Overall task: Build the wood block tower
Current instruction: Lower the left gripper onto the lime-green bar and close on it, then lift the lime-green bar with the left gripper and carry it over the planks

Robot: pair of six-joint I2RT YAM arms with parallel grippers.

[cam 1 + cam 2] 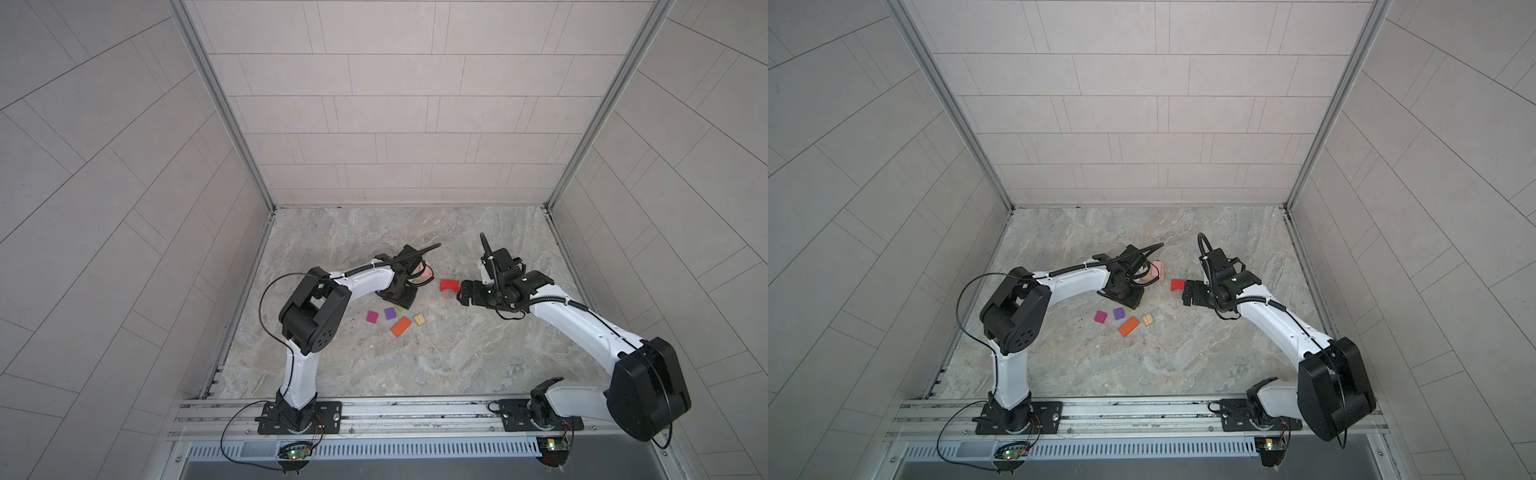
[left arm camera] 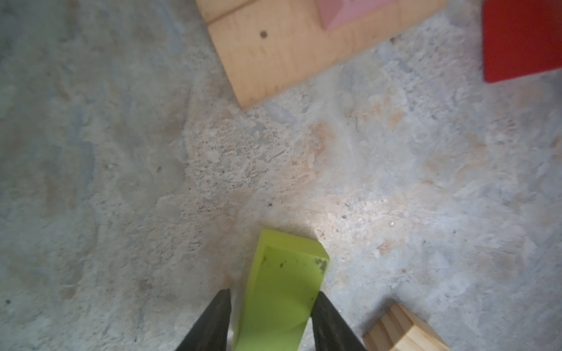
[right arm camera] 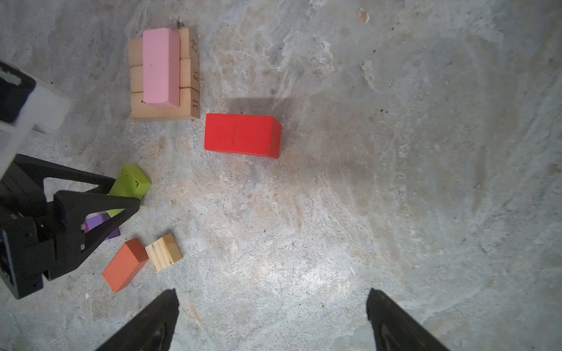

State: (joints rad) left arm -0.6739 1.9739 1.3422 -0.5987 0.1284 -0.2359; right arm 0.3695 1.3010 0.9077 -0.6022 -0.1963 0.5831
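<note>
In the left wrist view my left gripper (image 2: 272, 291) is shut on the green block (image 2: 286, 273), which sits tilted between the two fingers. The tower is three tan bars (image 3: 185, 103) lying side by side with a pink block (image 3: 161, 70) on top; the pink block (image 1: 1158, 266) also peeks out past the left wrist in a top view. The red arch block (image 3: 241, 135) lies on the floor just ahead of my right gripper (image 3: 272, 291), which is open and empty. In a top view the right gripper (image 1: 459, 294) sits right beside the red arch block (image 1: 449, 285).
Loose blocks lie near the left gripper: a magenta cube (image 1: 372, 317), a purple cube (image 1: 390, 313), an orange rectangle (image 1: 401, 326) and a ridged tan piece (image 1: 419, 319). Tiled walls close in the marble floor on three sides. A metal rail (image 1: 374, 411) runs along the front.
</note>
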